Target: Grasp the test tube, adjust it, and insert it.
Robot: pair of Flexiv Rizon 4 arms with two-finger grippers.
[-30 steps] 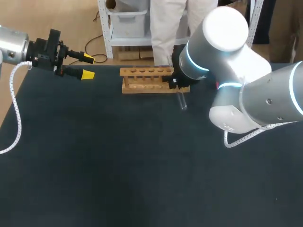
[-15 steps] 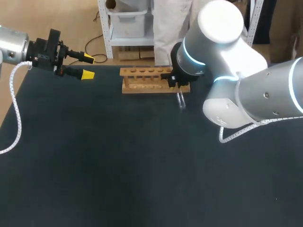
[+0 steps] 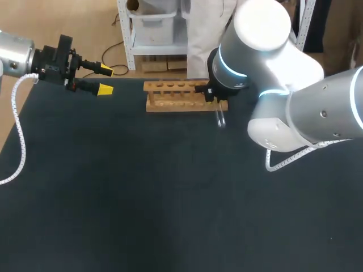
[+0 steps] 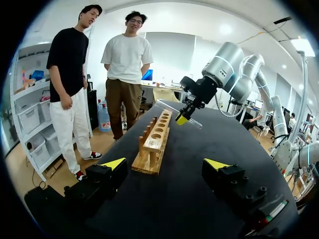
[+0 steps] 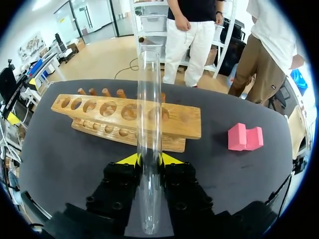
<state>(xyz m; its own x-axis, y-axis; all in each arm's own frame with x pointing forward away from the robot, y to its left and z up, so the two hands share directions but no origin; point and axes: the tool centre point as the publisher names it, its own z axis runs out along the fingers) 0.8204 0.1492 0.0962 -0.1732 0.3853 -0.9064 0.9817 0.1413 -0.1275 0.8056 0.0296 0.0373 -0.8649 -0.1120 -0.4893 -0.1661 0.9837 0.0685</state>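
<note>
The test tube (image 5: 149,124) is sitting clamped in the right gripper (image 5: 149,160), both yellow tips pressing on it from opposite sides. It is clear and thin-walled, a plain smooth cylinder. My read: it is going to be light and stiff, but slick against the pads and easy to crack, so a firm, gentle squeeze is what it is asking for.

In the right wrist view the fingers are pinching it partway along. A short piece is trailing back under the gripper and a longer piece is running out ahead, crossing over the wooden rack (image 5: 124,117). In the left wrist view the tube is hanging tilted, not upright, off the table and just beside the far end of the rack.

That hold looks workable to me, though a round wall between two tips is inviting it to pivot or slide. For going into a hole, I would want a good free length clear of the fingers and the tube standing straight.

The rack's row of holes is lying open, none filled that I can see. A pink block (image 5: 244,137) is resting on the dark table (image 3: 142,198) beside the rack, apart from it.

The left gripper (image 3: 105,79) is hovering well away near the table's far left corner, fingers spread wide and holding nothing.
</note>
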